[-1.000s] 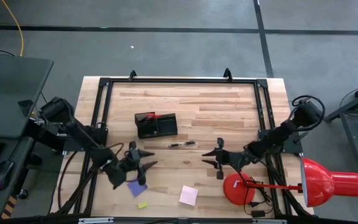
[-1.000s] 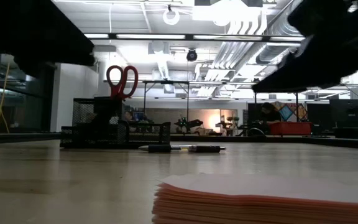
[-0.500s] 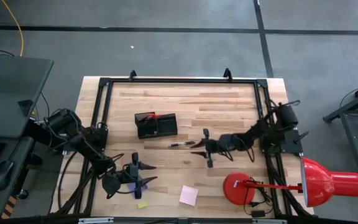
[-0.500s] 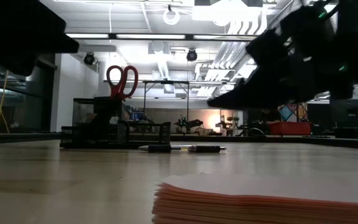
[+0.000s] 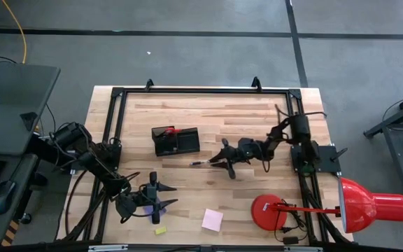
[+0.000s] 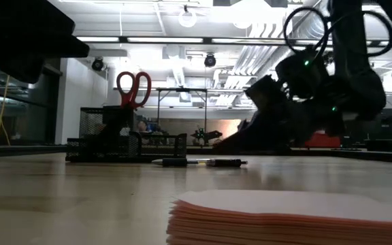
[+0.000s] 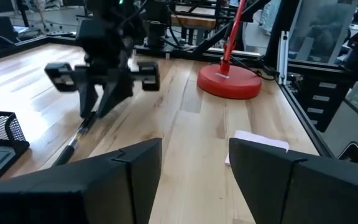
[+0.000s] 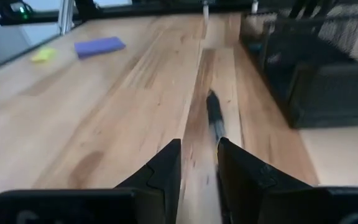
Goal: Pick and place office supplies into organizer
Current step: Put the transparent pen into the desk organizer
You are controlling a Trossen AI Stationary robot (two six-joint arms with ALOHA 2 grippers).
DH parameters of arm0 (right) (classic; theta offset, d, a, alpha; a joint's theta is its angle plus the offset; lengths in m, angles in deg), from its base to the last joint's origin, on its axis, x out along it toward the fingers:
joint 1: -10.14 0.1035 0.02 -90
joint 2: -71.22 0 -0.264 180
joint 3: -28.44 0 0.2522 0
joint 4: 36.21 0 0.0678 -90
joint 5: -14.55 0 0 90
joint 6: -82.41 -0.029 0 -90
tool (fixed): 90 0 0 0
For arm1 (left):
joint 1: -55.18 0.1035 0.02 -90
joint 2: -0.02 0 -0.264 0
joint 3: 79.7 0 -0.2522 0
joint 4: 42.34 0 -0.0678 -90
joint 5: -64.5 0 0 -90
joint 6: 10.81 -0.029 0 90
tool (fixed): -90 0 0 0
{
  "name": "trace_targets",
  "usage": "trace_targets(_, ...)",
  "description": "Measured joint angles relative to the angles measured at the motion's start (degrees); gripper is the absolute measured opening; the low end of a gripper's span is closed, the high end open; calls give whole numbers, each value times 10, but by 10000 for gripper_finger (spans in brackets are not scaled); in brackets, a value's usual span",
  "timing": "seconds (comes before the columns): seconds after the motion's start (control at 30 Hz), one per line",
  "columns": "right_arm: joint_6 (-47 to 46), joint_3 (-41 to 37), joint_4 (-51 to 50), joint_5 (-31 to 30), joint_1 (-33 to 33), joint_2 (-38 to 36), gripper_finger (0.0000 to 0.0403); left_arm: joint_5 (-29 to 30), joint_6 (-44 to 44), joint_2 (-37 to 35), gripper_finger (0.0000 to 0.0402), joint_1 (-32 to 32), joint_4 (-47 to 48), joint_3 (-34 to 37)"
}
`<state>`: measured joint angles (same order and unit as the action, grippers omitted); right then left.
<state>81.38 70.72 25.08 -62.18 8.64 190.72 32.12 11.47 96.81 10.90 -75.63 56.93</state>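
Observation:
A thin dark pen (image 5: 203,162) lies flat on the table in front of the black organizer (image 5: 176,141), which holds the red-handled scissors (image 6: 133,87). My right gripper (image 5: 222,163) is low over the pen's right end, open with a narrow gap; its fingers stand on either side of that end (image 8: 216,134). I cannot tell whether they touch it. My left gripper (image 5: 152,197) is open and empty well above the blue-purple note pad (image 8: 99,45). The yellow piece (image 5: 160,230) and the pink pad (image 5: 212,219) lie near the front edge.
The red lamp base (image 5: 268,209) stands at the front right, its stem and shade (image 5: 373,204) reaching past the table's right edge. A black frame (image 5: 201,91) runs around the tabletop. Bare wood lies behind and to the right of the organizer.
My right gripper has gone toward the table's left and a little toward the far edge, dropping from well above the table down to the pen's right end. My left gripper has shifted slightly toward the near edge, then held still. The pen has not moved.

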Motion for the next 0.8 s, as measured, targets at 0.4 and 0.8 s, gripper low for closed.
trace_targets(0.4, 11, 41, 48, -7, -8, 82, 99, -3, 3, 0, 177, 0, 0, 0)
trace_targets(0.8, 4, 24, 10, -112, 6, 83, 88, -4, 5, 0, 177, 0, 0, 0)
